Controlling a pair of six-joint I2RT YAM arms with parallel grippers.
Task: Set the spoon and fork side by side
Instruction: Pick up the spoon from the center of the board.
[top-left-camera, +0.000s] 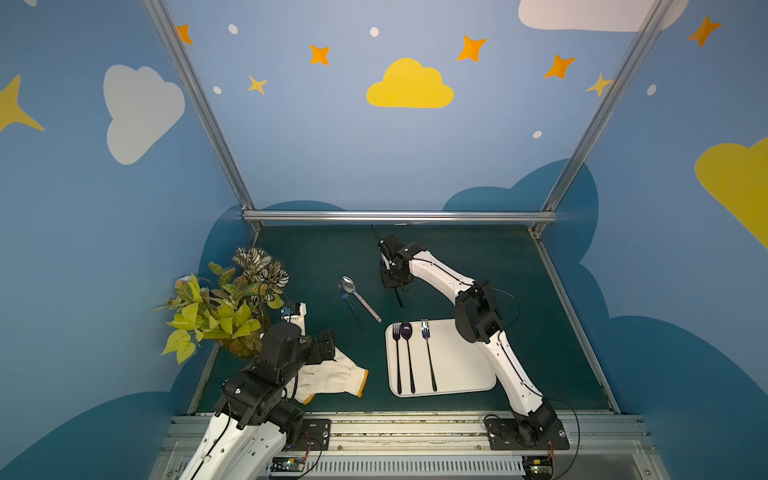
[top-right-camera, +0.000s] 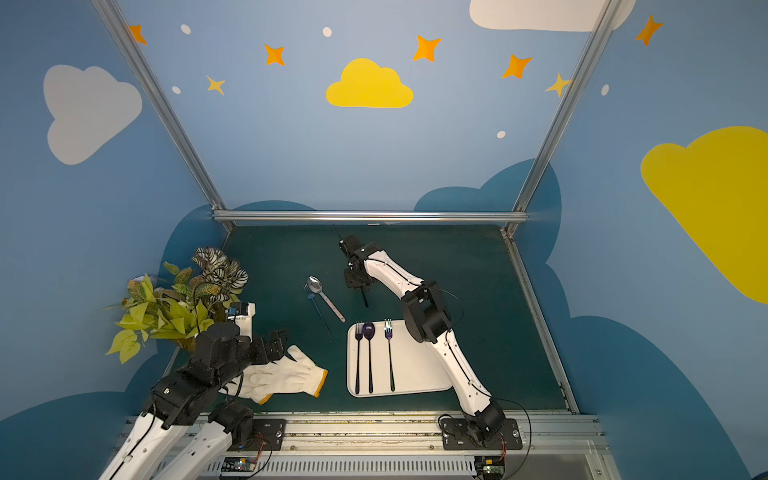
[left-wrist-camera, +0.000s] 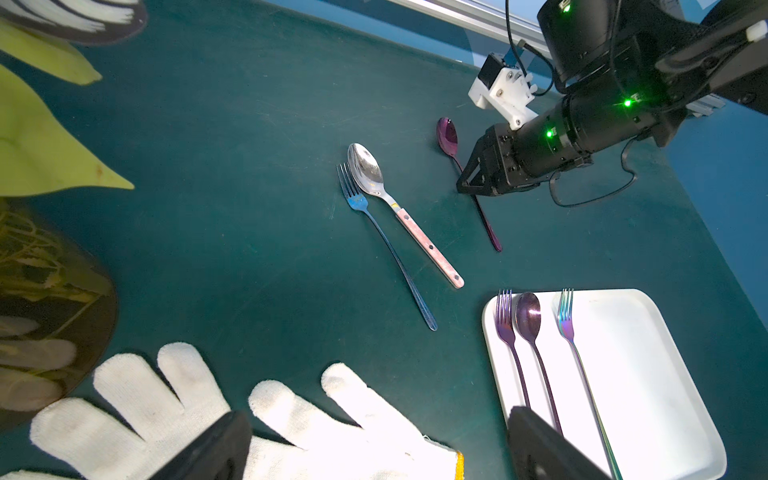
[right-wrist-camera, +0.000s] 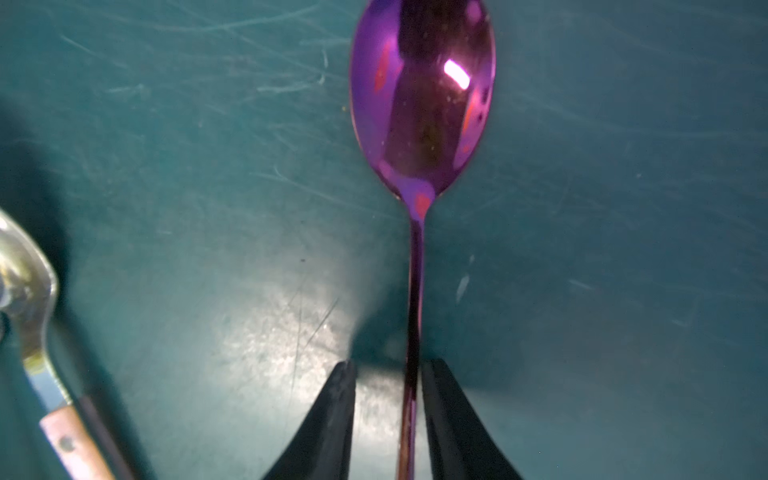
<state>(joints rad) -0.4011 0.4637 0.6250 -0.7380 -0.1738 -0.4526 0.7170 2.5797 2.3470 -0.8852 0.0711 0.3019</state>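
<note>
Right wrist view puts the purple spoon (right-wrist-camera: 422, 104) in the middle: a glossy, mirror-bright bowl facing up and a thin, straight handle. It lies flat on the green table (right-wrist-camera: 166, 166), well apart from the tray. The right gripper (right-wrist-camera: 390, 368) straddles the handle partway down. Its jaws are partly spread, one finger at or against the metal and the other showing a clear gap, so nothing is pinched yet. From the layout, the task looks partly done. On the white tray (left-wrist-camera: 644, 353) a violet fork (left-wrist-camera: 505, 316) and a dark spoon (left-wrist-camera: 528, 318) lie parallel and close. On the table a blue fork (left-wrist-camera: 353, 195) and a silver spoon (left-wrist-camera: 365, 170) lie close together. The rainbow fork (left-wrist-camera: 567, 320) is apart from the other two pieces on the tray, with bare space beside it. The purple spoon probably belongs there, so grasp, lift, carry and placing all remain. The left gripper (left-wrist-camera: 376, 415) hangs spread wide and empty over the white gloves (left-wrist-camera: 166, 395).
</note>
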